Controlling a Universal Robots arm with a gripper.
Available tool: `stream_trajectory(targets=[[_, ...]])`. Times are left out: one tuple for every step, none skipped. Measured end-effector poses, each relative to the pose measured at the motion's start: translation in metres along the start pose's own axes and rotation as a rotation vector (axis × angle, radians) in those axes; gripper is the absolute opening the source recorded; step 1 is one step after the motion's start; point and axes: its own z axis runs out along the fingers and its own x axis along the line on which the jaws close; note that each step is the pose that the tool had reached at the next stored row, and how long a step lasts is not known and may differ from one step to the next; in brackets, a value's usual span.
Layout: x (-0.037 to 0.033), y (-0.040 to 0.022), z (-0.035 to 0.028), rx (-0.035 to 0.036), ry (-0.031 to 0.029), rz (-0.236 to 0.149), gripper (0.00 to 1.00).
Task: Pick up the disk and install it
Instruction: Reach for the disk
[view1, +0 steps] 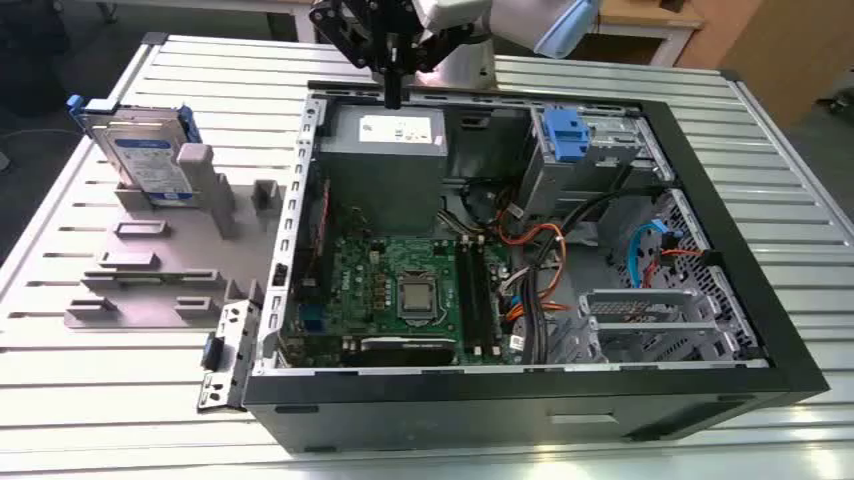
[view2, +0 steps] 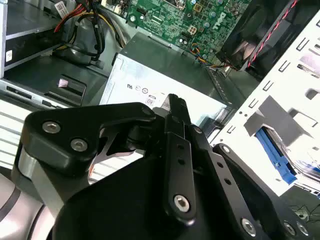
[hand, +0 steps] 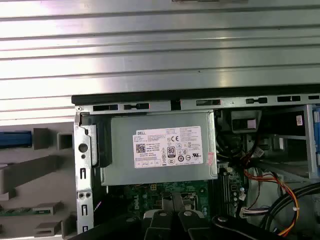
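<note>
- The flat rectangular silver hard drive (view1: 144, 158), with a blue-and-white label and a blue plastic rail, stands on edge in the grey slotted holder block (view1: 147, 270), near the slatted metal table's (view1: 80, 420) far corner on the exterior view's left.
- The black tool (view1: 394, 97) hangs over the open black computer case's (view1: 534, 400) far wall, its fingers pressed together on nothing, well apart from the drive.

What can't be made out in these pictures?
Disk: lower part sunk in the grey holder, exterior view.
Arm: cut off by the exterior view's top edge.
Power supply label: partly behind the gripper, second wrist view.
</note>
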Motion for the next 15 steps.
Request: stream_trajectory(targets=[[0.0000,0.0000,0.0000,0.0000,0.0000,0.000,0.11],[0.0000,0.0000,0.0000,0.0000,0.0000,0.000,0.11],[0.0000,0.0000,0.0000,0.0000,0.0000,0.000,0.11],[0.0001,0.0000,0.0000,0.0000,0.0000,0.000,0.11],[0.0003,0.0000,0.0000,0.0000,0.0001,0.000,0.11],[0.0007,0.0000,0.0000,0.0001,0.0001,0.000,0.11],[0.0009,-0.0001,0.0000,0.0001,0.0001,0.000,0.11],[0.0011,-0.0001,0.0000,0.0000,0.0000,0.000,0.11],[0.0014,-0.0001,0.0000,-0.0001,0.0000,0.000,0.11],[0.0015,-0.0001,0.0000,0.0000,0.0001,0.000,0.11],[0.0027,-0.0002,0.0005,0.0000,0.0000,0.000,0.11],[0.0042,-0.0004,0.0013,0.0000,0.0000,0.000,0.11],[0.0042,-0.0004,0.0013,0.0000,0.0000,0.000,0.11],[0.0043,-0.0004,0.0014,0.0000,0.0000,0.000,0.11],[0.0046,-0.0004,0.0014,0.0000,0.0000,0.000,0.11]])
